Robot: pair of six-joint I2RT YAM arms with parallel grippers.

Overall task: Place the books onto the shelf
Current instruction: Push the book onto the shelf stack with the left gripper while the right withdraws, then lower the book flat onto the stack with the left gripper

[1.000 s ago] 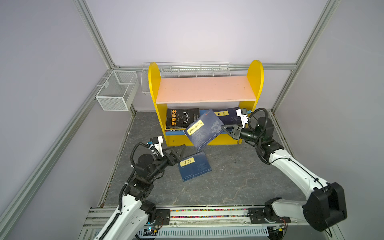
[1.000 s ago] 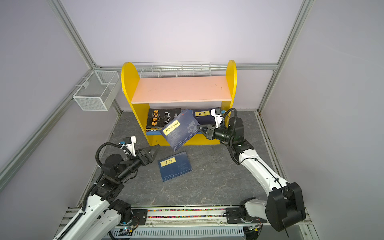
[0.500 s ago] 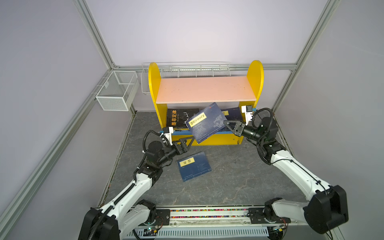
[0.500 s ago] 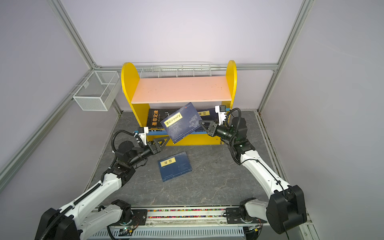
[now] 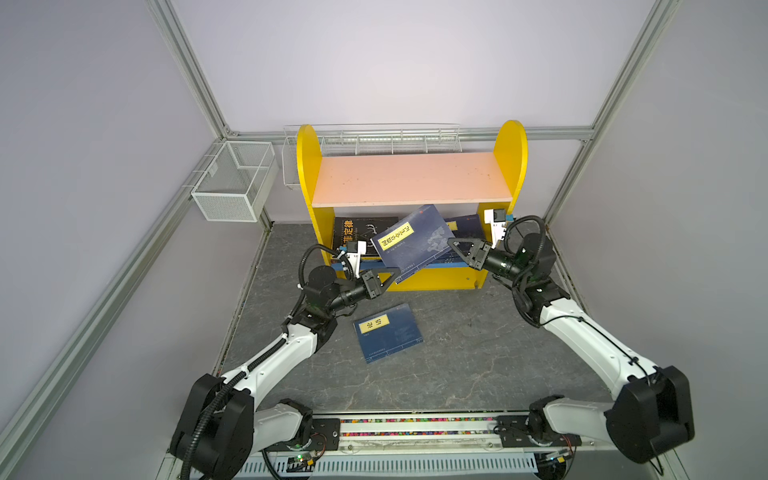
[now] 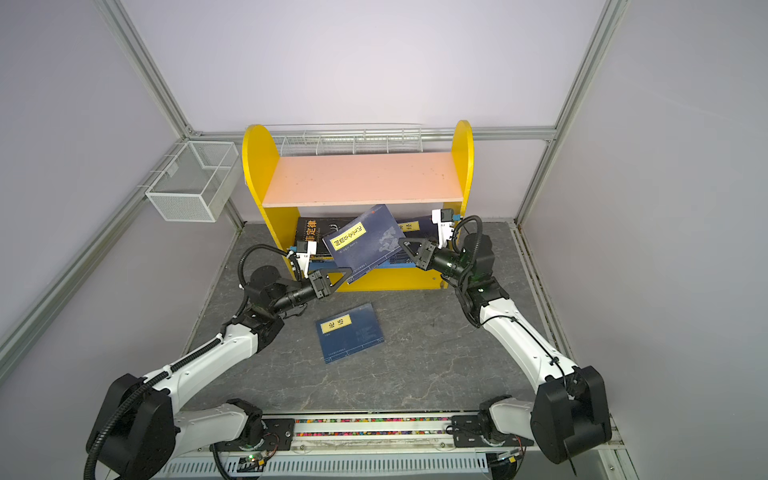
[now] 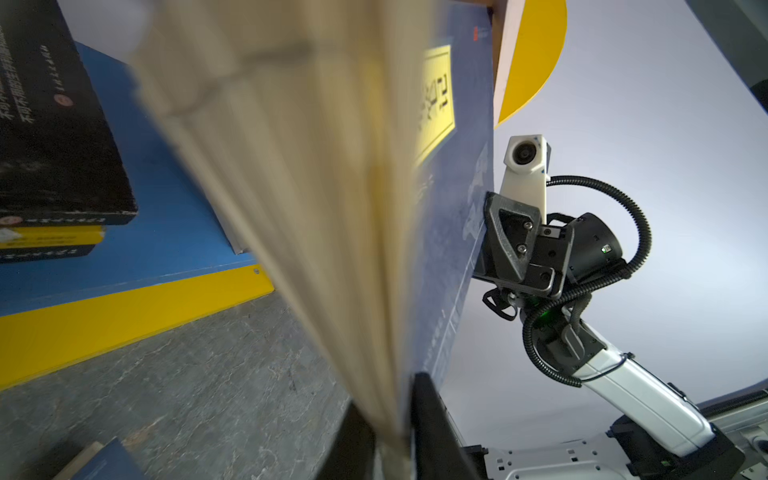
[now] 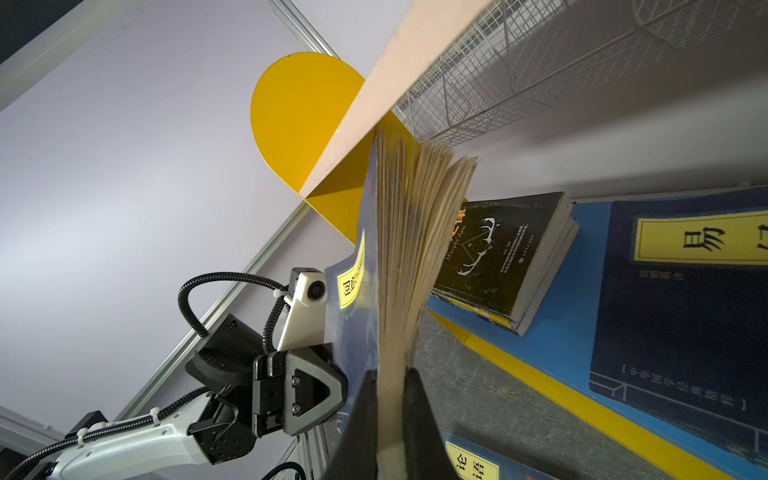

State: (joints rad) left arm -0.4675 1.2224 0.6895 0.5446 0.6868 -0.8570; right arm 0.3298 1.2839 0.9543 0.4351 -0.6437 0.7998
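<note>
A navy book point(image 5: 411, 245) with a yellow label hangs tilted in front of the shelf point(image 5: 307, 166), its upper corner at the pink board's point(image 5: 411, 178) front edge. My left gripper point(image 5: 395, 274) is shut on its lower left corner, seen in the left wrist view point(image 7: 390, 419). My right gripper point(image 5: 451, 245) is shut on its right edge point(image 8: 392, 386), and the pages fan out. On the blue lower board point(image 7: 166, 232) lie a black book point(image 5: 361, 232) and another navy book point(image 8: 685, 299). One navy book point(image 5: 388, 332) lies flat on the floor.
A white wire-mesh basket point(image 5: 232, 187) hangs on the left frame rail. A long white wire rack point(image 5: 374, 137) runs behind the shelf top. Both arm bases sit on the front rail point(image 5: 415, 432). Grey floor point(image 5: 478, 353) lies bare right of the floor book.
My left gripper reached up from the floor book to the hanging book's lower corner and shut on it. My right gripper raised that book toward the shelf.
</note>
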